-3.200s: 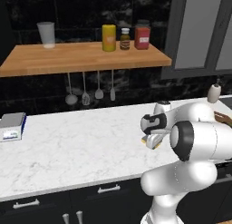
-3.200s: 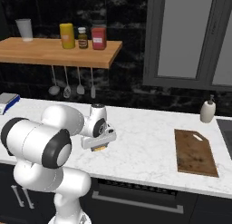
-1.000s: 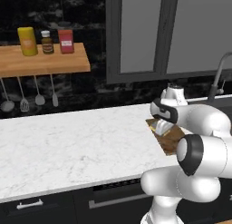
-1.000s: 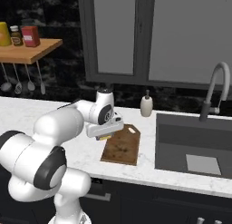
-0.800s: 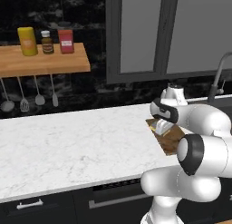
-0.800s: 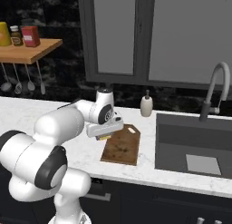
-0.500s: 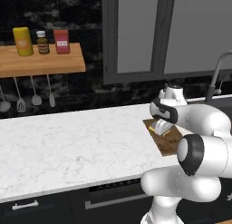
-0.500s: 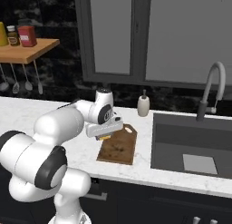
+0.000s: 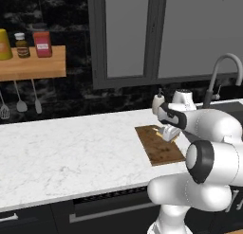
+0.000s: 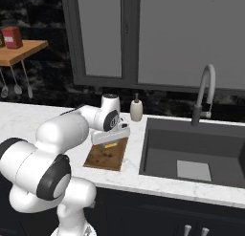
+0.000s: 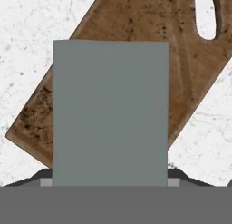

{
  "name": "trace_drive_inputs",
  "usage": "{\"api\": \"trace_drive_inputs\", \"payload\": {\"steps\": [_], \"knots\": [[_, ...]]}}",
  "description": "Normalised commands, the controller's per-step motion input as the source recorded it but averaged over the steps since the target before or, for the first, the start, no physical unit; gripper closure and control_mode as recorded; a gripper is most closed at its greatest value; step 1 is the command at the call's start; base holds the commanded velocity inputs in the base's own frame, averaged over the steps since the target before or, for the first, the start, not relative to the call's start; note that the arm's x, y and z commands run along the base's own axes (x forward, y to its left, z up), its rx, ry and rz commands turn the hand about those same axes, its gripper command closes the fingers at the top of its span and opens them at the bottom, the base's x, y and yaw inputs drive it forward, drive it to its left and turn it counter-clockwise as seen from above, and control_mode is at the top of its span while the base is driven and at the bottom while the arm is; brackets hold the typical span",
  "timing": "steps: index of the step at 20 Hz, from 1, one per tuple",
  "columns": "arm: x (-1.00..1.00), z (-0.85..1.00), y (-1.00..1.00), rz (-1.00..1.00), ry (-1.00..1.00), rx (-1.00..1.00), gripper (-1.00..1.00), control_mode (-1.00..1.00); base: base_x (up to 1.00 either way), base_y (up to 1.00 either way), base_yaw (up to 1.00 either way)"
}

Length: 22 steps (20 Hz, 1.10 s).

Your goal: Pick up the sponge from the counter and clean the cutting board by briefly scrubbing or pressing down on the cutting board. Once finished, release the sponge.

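Jaws (image 10: pixel 111 143) clamping sponge (image 11: pixel 110 113), its long axis diagonal to cutting board (image 11: pixel 136 37)

Soap bottle (image 10: pixel 136 109) behind cutting board (image 10: pixel 101 158)

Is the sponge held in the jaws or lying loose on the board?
Held: the sponge sits in the gripper over the cutting board.

A grey-topped, yellow-based sponge (image 11: pixel 110 112) is seen over the mottled dark-brown cutting board (image 11: pixel 149 41); white, grey-veined marble counter (image 9: pixel 66 155) surrounds the board.
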Motion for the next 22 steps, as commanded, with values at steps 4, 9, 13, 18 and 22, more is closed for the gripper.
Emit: {"api": "trace_drive_inputs", "payload": {"steps": [4, 9, 13, 18, 22], "knots": [[0.00, 0.00, 0.00, 0.00, 0.00, 0.00, 1.00, -1.00, 0.00, 0.00, 0.00], [-0.06, -0.27, -0.11, -0.01, 0.00, 0.00, 1.00, -1.00, 0.00, 0.00, 0.00], [-0.15, -0.51, -0.18, 0.00, 0.01, 0.00, 1.00, -1.00, 0.00, 0.00, 0.00], [-0.10, -0.42, -0.22, 0.00, 0.00, 0.00, 1.00, -1.00, 0.00, 0.00, 0.00], [-0.10, -0.23, -0.06, 0.00, 0.00, 0.00, 1.00, -1.00, 0.00, 0.00, 0.00]]}}
